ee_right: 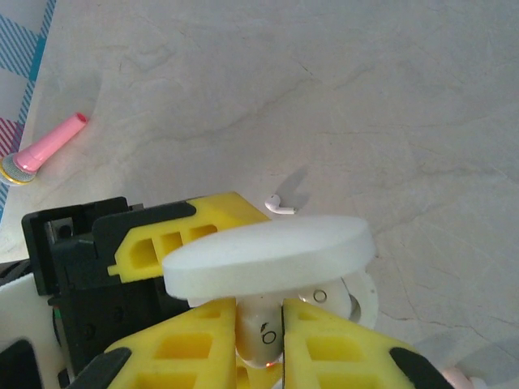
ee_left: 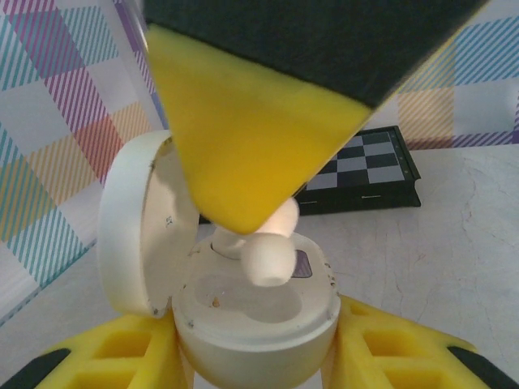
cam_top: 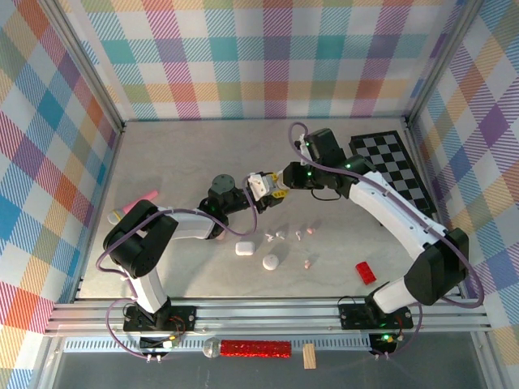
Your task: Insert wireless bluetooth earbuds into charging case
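My left gripper [ee_left: 255,352] is shut on a round white charging case [ee_left: 258,324], held upright with its lid [ee_left: 138,227] swung open to the left. My right gripper [ee_right: 259,324] is shut on a white earbud [ee_right: 261,336]. In the left wrist view that earbud [ee_left: 268,258] hangs from a right finger [ee_left: 243,138] just above the case's hollow, its stem end touching the rim. Both grippers meet mid-table, the left gripper [cam_top: 258,190] beside the right gripper [cam_top: 277,178]. Loose earbuds [cam_top: 276,235] lie on the table, some white, some pale pink [cam_top: 306,262].
Two more white cases, one squarish [cam_top: 244,249] and one round [cam_top: 271,262], lie near the front. A red block [cam_top: 366,272] sits at the right front, a chessboard [cam_top: 397,166] at the back right, and a pink toy microphone at the left.
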You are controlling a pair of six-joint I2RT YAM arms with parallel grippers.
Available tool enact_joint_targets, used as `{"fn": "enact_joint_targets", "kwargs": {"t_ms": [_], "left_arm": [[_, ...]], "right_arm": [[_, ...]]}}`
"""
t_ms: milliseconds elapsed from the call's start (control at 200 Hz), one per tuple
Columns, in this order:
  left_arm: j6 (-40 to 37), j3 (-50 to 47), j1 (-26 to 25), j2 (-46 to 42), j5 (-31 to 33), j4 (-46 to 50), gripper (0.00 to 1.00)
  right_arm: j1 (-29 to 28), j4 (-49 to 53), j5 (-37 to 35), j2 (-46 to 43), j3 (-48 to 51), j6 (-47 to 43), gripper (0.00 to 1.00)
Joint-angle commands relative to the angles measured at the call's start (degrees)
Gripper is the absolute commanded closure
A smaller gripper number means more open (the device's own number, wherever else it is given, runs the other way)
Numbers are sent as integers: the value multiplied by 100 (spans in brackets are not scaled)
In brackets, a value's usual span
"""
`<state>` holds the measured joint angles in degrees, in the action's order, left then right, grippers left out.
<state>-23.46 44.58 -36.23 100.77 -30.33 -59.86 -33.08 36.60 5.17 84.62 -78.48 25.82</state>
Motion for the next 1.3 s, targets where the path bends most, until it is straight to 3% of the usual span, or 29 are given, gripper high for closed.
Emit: {"fn": "enact_joint_targets", "kwargs": {"t_ms": [0, 640, 1115, 1295], "left_arm": [[-128, 103, -66, -128, -35, -70, 62], [-79, 212, -77, -227, 88, 210, 62], [-118, 43, -47, -297, 198, 53, 62], [-276, -83, -50, -295, 229, -87, 62]], "right_arm": [[-42, -92, 90, 104, -164, -139, 83], [-110, 220, 116, 293, -167, -447, 80], [68, -416, 309, -533, 415, -299, 53], [214, -648, 608, -449, 113, -163, 54]]}}
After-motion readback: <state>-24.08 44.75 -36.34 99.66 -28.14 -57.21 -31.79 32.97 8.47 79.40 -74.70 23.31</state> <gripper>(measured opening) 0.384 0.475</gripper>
